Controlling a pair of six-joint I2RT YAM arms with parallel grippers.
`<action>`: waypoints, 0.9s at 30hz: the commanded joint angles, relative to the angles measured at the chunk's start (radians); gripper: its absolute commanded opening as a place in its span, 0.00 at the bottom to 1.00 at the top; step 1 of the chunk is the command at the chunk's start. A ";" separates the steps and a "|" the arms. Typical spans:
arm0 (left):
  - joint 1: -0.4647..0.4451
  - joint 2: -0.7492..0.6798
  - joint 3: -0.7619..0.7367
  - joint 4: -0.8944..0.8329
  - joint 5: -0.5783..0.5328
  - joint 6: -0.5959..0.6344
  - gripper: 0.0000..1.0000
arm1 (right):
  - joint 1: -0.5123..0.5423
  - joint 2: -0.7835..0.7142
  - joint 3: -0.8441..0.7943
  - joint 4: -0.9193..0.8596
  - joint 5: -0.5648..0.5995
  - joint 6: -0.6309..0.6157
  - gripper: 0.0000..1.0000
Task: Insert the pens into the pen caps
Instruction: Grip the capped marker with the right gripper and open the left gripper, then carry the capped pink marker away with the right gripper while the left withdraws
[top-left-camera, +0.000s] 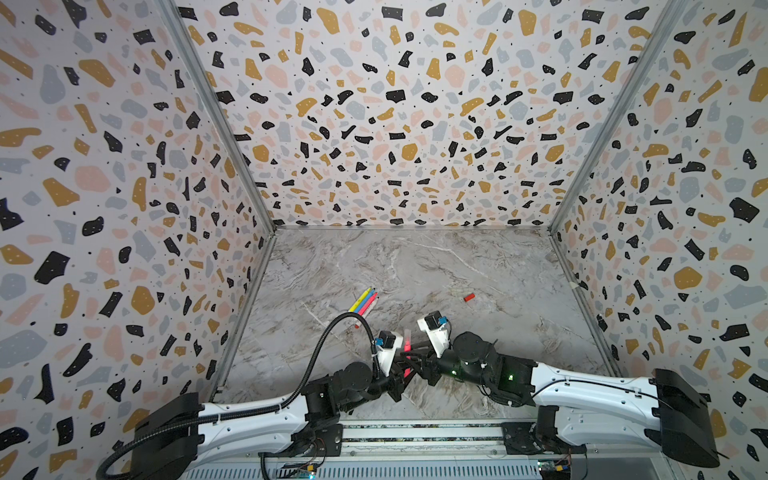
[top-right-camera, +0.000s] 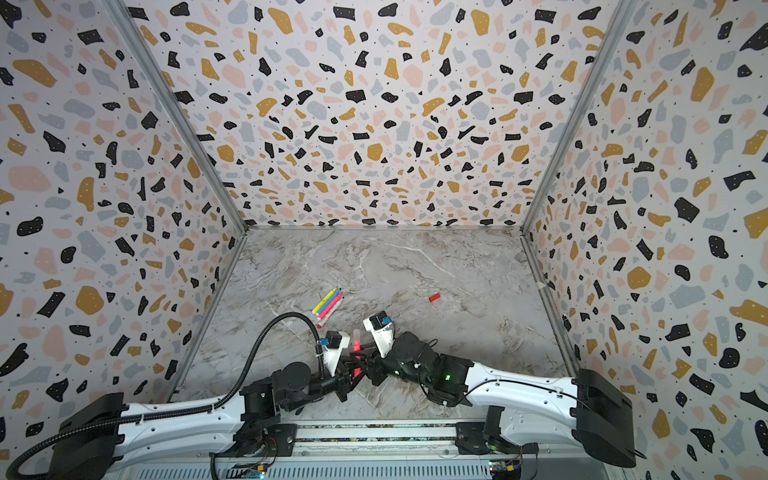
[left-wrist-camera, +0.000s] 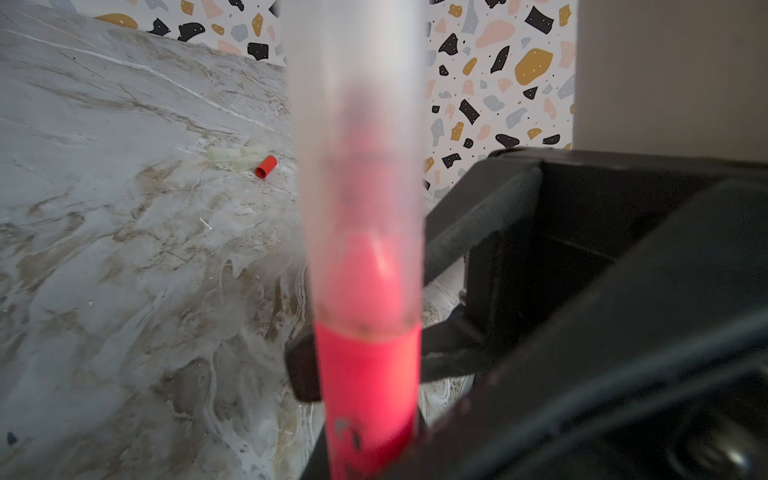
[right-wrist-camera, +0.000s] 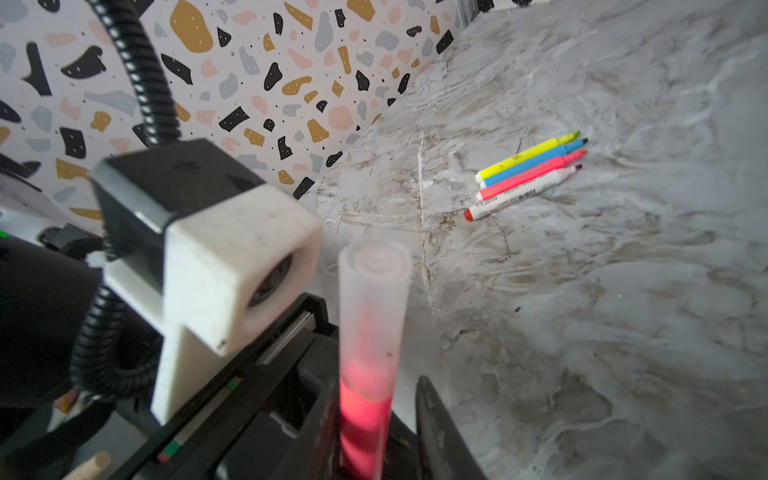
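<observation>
A pink pen (top-left-camera: 407, 347) stands tilted over the front middle of the table, with a frosted clear pen cap (left-wrist-camera: 357, 166) seated over its tip. My left gripper (top-left-camera: 402, 373) is shut on its lower barrel. My right gripper (top-left-camera: 412, 356) comes in from the other side, jaws closing around the pen just under the cap's rim (right-wrist-camera: 368, 386). Yellow (right-wrist-camera: 528, 154), blue (right-wrist-camera: 532, 163), pink (right-wrist-camera: 532, 175) and white-bodied (right-wrist-camera: 519, 193) pens lie side by side, uncapped, at mid-left (top-left-camera: 365, 305). A red pen cap (top-left-camera: 469, 297) lies alone at mid-right, pale clear caps (left-wrist-camera: 235, 156) beside it.
Patterned walls (top-left-camera: 124, 208) close the marble table (top-left-camera: 457, 257) in on the left, back and right. A black cable hose (top-left-camera: 332, 332) arches over the left arm near the row of pens. The arms' mounting rail (top-left-camera: 415, 436) runs along the front edge.
</observation>
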 joint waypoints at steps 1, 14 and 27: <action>-0.007 -0.008 0.039 0.065 -0.026 0.018 0.00 | -0.002 -0.009 0.030 0.014 -0.019 -0.002 0.18; -0.007 -0.023 0.065 -0.115 -0.121 0.024 0.56 | -0.101 -0.099 -0.011 -0.121 0.074 0.064 0.12; -0.007 -0.201 -0.047 -0.260 -0.286 -0.064 0.59 | -0.318 0.033 -0.050 -0.283 0.008 0.054 0.12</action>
